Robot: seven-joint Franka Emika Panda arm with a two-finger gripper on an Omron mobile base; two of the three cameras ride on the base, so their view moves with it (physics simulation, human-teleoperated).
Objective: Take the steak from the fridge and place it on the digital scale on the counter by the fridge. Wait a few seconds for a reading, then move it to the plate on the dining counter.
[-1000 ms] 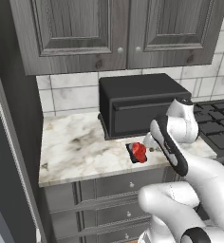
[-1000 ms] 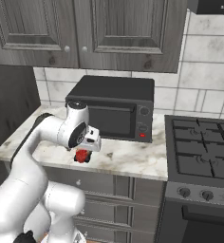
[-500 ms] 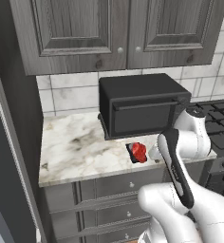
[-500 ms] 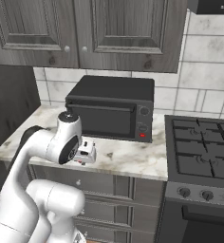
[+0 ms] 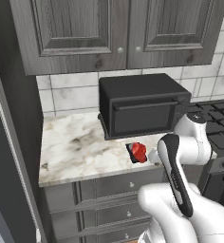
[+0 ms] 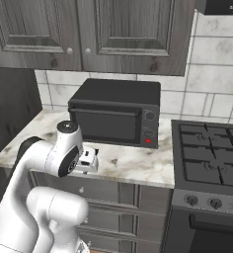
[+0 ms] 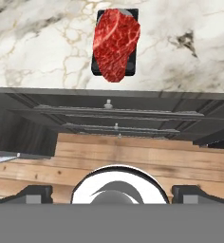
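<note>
From the left, the dark side of the fridge (image 5: 9, 142) borders the counter (image 5: 76, 147), a short marble top over grey drawers, and everything else sits in relation to the black toaster oven (image 5: 142, 107) at the back of it. Just in front of the oven's door, near the counter's front edge, the steak (image 5: 139, 152) lies on the scale (image 5: 131, 151); from the hand's camera the steak (image 7: 115, 43) covers most of the black slab (image 7: 131, 66) and overhangs it toward the drawers. To the right of the oven is the stove (image 6: 207, 158). The gripper (image 7: 114, 192) hangs out past the counter's front edge, clear of the meat, with its two fingertips (image 7: 35, 193) spread as wide as they go and nothing between them. This looks like the waiting step, so the best thing now is to hold off and leave the scale untouched while it reads. When the pickup comes, I would bring the hand back over the counter edge, centre the open jaws over the thick middle of the steak and close across its narrower width, keeping the tips off the slab so it is not dragged. From the left base camera the hand is partly hidden behind the arm (image 6: 64, 158), but the right one shows it clearly, just past the counter's front edge.
</note>
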